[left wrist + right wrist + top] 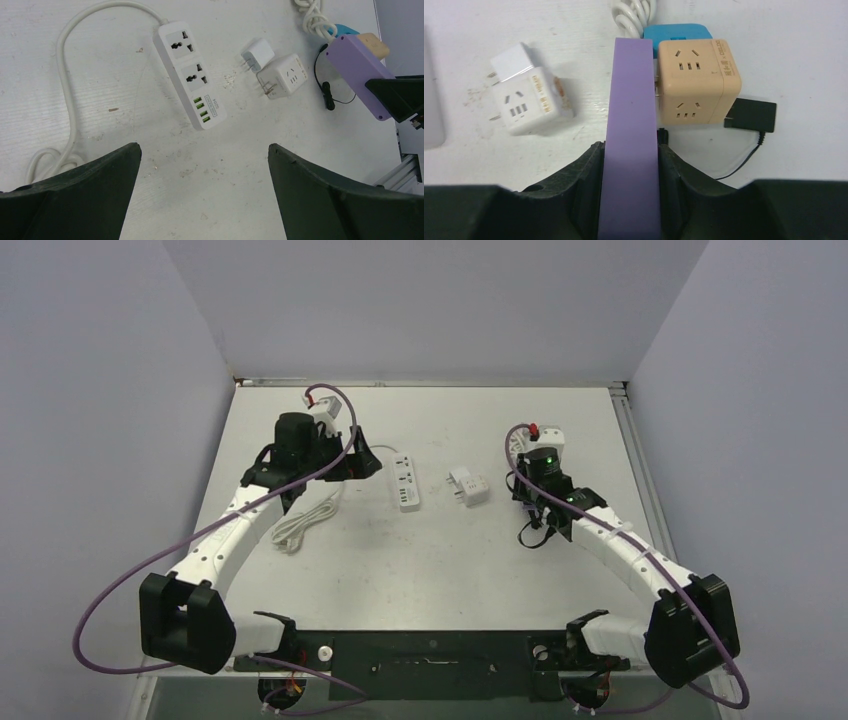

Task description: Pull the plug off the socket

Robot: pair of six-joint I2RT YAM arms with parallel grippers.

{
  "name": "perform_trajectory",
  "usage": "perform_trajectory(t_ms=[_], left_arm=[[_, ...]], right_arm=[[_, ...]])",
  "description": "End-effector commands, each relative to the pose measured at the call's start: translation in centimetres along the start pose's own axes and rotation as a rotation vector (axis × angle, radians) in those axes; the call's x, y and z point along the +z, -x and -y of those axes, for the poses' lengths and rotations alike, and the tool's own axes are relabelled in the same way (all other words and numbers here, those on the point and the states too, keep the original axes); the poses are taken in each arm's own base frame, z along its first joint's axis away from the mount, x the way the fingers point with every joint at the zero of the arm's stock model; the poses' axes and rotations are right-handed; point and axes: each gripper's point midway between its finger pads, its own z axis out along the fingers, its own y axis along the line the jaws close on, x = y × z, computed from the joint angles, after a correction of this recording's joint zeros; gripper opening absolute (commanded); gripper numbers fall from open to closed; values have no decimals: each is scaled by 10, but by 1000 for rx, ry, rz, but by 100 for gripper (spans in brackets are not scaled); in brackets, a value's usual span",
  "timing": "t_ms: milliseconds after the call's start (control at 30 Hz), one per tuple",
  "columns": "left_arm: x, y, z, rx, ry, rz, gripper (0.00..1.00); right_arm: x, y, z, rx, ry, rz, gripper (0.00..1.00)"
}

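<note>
Top view: a pale, scuffed surface carries a long white plastic power strip near the middle. Its cord lies looped in a loose bundle by the left arm. A white cube adapter sits just right of the strip, not touching it. A thin black wire shows beside the right arm.

Left wrist view: the left fingers are matte black wedges, spread wide, released, with nothing between them. The strip below has two multi-pin outlets and a row of green USB slots. A small white charger lies just beside the white cube; the metal prongs on both are bare.

Right wrist view: the right fingers, rough black, are clenched on a flat, smooth purple bar. A beige cube with rounded corners and outlet holes on top sits against the bar's right side, its metal prongs meeting the bar. A flat black plug lies on the table to the beige cube's right and the thin wire trails from it. A blue block and a curled white cable lie behind.
</note>
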Motion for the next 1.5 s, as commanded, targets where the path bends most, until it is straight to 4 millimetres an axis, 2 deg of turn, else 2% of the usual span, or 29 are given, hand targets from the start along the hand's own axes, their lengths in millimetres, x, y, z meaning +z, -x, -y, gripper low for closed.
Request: perform_trajectory(t_ms=[0, 100, 400, 600, 833, 1033, 1133, 1167, 1233, 1333, 1400, 1467], left_arm=[[3, 7, 9, 2, -50, 31, 96], [6, 5, 11, -3, -60, 24, 96], [14, -6, 18, -4, -92, -14, 96], [21, -19, 28, 12, -114, -55, 96], [31, -40, 43, 33, -148, -117, 96], [40, -59, 55, 28, -186, -176, 96], [44, -69, 60, 25, -203, -206, 96], [45, -71, 62, 25, -205, -214, 96], [48, -77, 64, 22, -212, -230, 96], [50, -82, 68, 9, -228, -244, 96], [51, -85, 70, 4, -233, -248, 96], [51, -86, 72, 3, -235, -247, 96]], right_arm=[[-29, 34, -38, -12, 90, 173, 5], [-40, 23, -69, -45, 158, 194, 5], [-53, -21, -131, -93, 253, 184, 5], [-56, -67, -165, -130, 327, 116, 5], [-56, -115, -181, -156, 347, 30, 5], [-55, -140, -188, -169, 369, -15, 5], [-55, -143, -190, -161, 370, -23, 6], [-56, -142, -190, -158, 371, -22, 14], [-59, -136, -191, -151, 370, -9, 41], [-62, -120, -185, -147, 346, 27, 68], [-63, -108, -179, -139, 330, 41, 80], [-61, -92, -168, -122, 305, 59, 87]])
